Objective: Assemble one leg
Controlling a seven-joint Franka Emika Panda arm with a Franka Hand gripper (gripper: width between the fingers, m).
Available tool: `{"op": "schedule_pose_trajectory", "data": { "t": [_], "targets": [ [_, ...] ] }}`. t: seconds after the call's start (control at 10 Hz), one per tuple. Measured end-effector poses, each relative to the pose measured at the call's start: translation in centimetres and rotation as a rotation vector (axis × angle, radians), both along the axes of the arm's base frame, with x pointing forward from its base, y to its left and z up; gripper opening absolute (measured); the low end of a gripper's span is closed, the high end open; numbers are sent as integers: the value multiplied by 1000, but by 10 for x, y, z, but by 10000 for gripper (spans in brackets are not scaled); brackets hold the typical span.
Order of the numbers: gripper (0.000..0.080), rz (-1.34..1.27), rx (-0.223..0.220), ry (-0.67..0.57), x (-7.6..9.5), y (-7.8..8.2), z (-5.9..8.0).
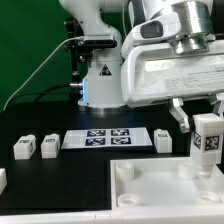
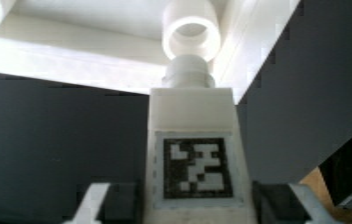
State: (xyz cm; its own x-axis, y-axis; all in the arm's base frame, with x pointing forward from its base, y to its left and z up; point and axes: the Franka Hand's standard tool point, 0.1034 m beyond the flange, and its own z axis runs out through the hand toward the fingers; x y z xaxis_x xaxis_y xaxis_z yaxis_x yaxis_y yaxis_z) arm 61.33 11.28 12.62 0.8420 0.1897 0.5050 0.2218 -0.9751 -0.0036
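My gripper [image 1: 204, 118] is shut on a leg [image 1: 206, 136], a small white block with a black-and-white tag, held upright at the exterior view's right. The leg stands over the far right corner of the white tabletop panel [image 1: 150, 192]. In the wrist view the leg [image 2: 194, 140] fills the middle between my fingers [image 2: 105, 200]. Its threaded tip points at the round corner socket [image 2: 191, 34] but is still above it. The tip is not yet inside the socket.
The marker board [image 1: 105, 139] lies on the black table behind the panel. Two loose legs [image 1: 24, 146] [image 1: 50, 145] lie to its left and another leg [image 1: 163, 139] to its right. The robot base [image 1: 100, 80] is behind them.
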Motion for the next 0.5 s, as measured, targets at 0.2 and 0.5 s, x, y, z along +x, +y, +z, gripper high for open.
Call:
{"op": "schedule_pose_trajectory", "data": {
  "t": [0.2,0.5],
  "targets": [
    [293,5,-1,0,0,2,0],
    [293,-1,-2,-4,4,-3,-5]
  ]
}}
